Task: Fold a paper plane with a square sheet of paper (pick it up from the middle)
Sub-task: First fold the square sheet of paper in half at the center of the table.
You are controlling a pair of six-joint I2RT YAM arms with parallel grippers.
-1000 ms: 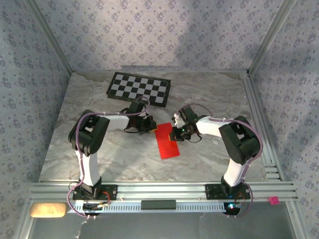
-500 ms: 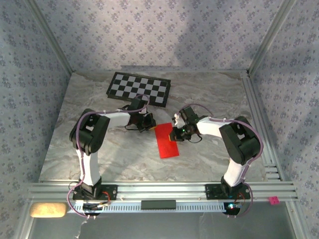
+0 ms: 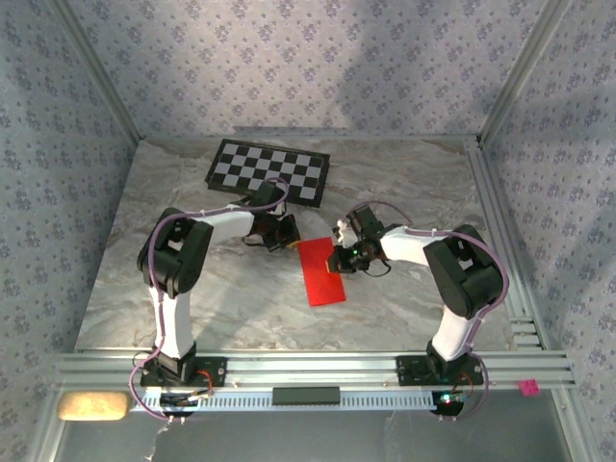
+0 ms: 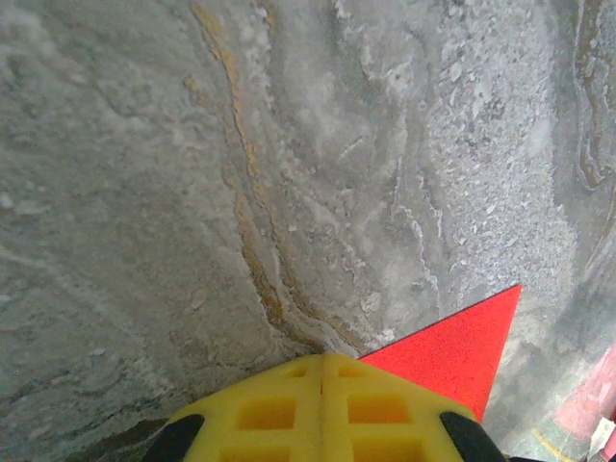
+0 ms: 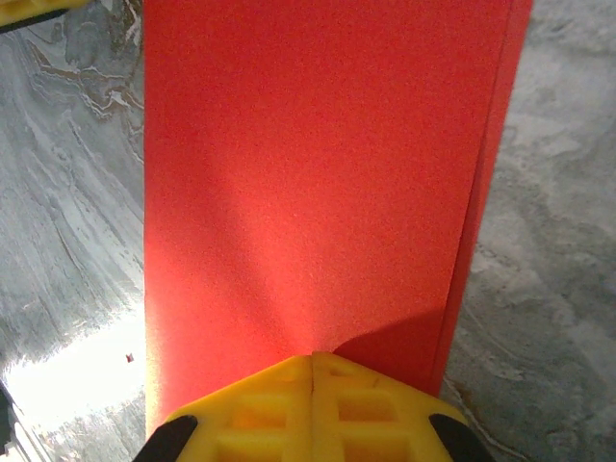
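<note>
Grey marbled bench [image 3: 192,298] surface fills the cell, with patterned walls on three sides and a metal rail along its near edge.

**Task item.** The square sheet of paper [image 3: 320,274] lies flat near the bench centre, between the two arms. It is folded to a long red strip. In the right wrist view the sheet of paper [image 5: 318,173] shows a second layer along its right side. Its far end is cut off by the frame and its near end is hidden behind the yellow pads. In the left wrist view one pointed corner of the paper [image 4: 462,351] shows. The rest is covered by the pads or cut off by the frame.

**Pincers.**
- The left pincer [image 3: 286,238] sits just beside the strip's far left corner. Its pads [image 4: 289,409] meet along one seam with nothing between them.
- The right pincer [image 3: 337,260] sits at the strip's right edge, about midway along its length. Its pads [image 5: 375,404] are also pressed together and lie over the paper. Contact with the sheet cannot be confirmed.

**Unclear.** A pink blur [image 4: 587,395] at the lower right of the left wrist view cannot be identified.

**Clearance.** The checkerboard [image 3: 268,170] lies at the far side, apart from the paper. Bare bench extends left, right and near of the strip.
</note>
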